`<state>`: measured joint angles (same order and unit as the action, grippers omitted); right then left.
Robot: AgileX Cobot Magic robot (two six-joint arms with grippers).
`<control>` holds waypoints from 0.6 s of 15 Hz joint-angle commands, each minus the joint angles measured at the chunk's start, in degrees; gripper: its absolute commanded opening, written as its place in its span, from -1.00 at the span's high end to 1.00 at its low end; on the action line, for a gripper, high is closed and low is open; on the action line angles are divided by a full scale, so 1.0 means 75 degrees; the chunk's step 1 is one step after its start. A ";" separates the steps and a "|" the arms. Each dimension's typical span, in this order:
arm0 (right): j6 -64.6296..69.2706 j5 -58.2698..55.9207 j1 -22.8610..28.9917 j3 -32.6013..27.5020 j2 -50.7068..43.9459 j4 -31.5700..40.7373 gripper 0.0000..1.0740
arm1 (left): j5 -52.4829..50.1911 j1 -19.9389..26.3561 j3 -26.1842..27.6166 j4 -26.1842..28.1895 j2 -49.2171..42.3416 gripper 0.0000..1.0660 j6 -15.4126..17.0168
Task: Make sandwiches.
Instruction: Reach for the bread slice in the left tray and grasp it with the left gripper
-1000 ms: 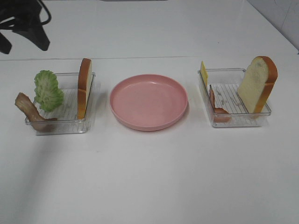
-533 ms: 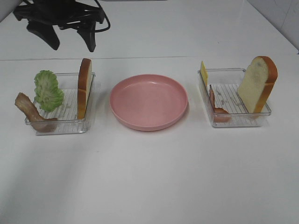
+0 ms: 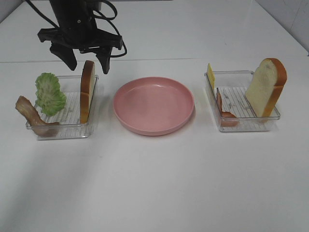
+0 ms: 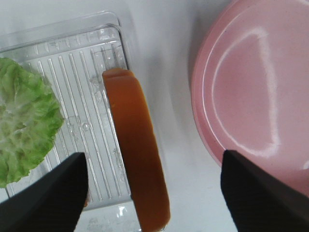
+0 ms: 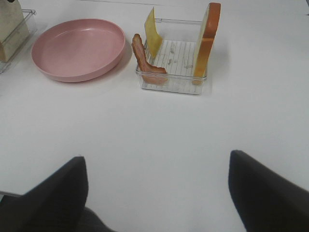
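A plain white worktop point(image 3: 154, 183) fills almost the whole high view, crossed by a faint seam in the upper part, with a pale grey strip point(image 3: 295, 13) beyond its edge in the upper right corner. A black left claw point(image 3: 88, 64) hangs at upper left, its fingers spread apart either side of the top of a bread slice, not touching it. A round pink plate point(image 3: 153, 105) sits at centre. A clear ribbed left tray point(image 3: 63, 129) lies at middle left and a matching right tray point(image 3: 246, 126) at middle right. The left bread slice point(image 3: 87, 92) stands on edge against the left tray's plate-side wall; the right bread slice point(image 3: 265, 87) leans at the right tray's far right. A ruffled green lettuce leaf point(image 3: 49, 93) stands in the left tray, and a left bacon strip point(image 3: 31, 116) hangs over its outer corner. A right bacon strip point(image 3: 223, 110) and a yellow cheese slice point(image 3: 210, 76) lean on the right tray's plate-side wall. The right claw point(image 5: 154, 193) is spread wide over bare worktop, holding nothing.
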<state>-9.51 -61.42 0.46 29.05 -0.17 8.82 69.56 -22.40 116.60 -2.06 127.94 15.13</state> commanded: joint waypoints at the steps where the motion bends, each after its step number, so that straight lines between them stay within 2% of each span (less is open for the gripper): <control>1: 0.0023 0.0061 -0.0038 -0.0015 -0.0115 0.0023 -0.43 | 0.0550 0.0000 0.0038 -0.0298 0.0298 -0.35 0.0084; 4: 0.0023 0.0061 -0.0038 -0.0015 -0.0115 0.0023 -0.43 | 0.0550 0.0000 0.0061 -0.0596 0.0504 -0.34 0.0084; 6: 0.0023 0.0061 -0.0038 -0.0015 -0.0115 0.0023 -0.43 | 0.0550 0.0000 0.0061 -0.0672 0.0611 -0.20 0.0084; 7: 0.0023 0.0061 -0.0038 -0.0015 -0.0115 0.0023 -0.43 | 0.0519 0.0000 0.0061 -0.0718 0.0611 0.01 0.0084; 8: 0.0023 0.0061 -0.0038 -0.0015 -0.0115 0.0023 -0.43 | 0.0497 0.0000 0.0061 -0.0718 0.0611 0.11 0.0092; 9: 0.0023 0.0061 -0.0038 -0.0015 -0.0115 0.0023 -0.43 | 0.0458 0.0000 0.0061 -0.0733 0.0588 0.48 0.0107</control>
<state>-9.51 -61.42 0.46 29.05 -0.17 8.82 69.67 -22.35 116.83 -7.33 132.47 15.53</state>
